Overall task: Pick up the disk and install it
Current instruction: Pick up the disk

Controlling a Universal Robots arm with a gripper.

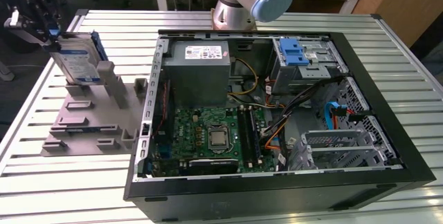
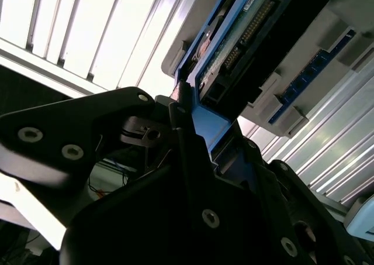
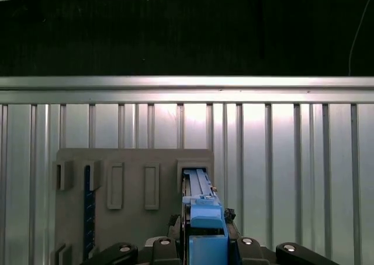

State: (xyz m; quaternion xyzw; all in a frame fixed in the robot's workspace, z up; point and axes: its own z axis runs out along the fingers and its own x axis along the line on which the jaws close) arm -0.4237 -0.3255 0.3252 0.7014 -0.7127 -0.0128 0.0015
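The gripper is clamped on the upper edge of the disk, with its fingers pinching the blue frame (clearest in the second wrist view). The disk stands upright directly beneath the jaws. Its lower end sits in a slot of the grey holder, beside the open computer case.

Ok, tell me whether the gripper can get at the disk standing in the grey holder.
Probably yes. The gripper sits at the top edge of the disk, upright in the grey holder, with nothing over it. In the first wrist view its blue frame lies right at the gripper.
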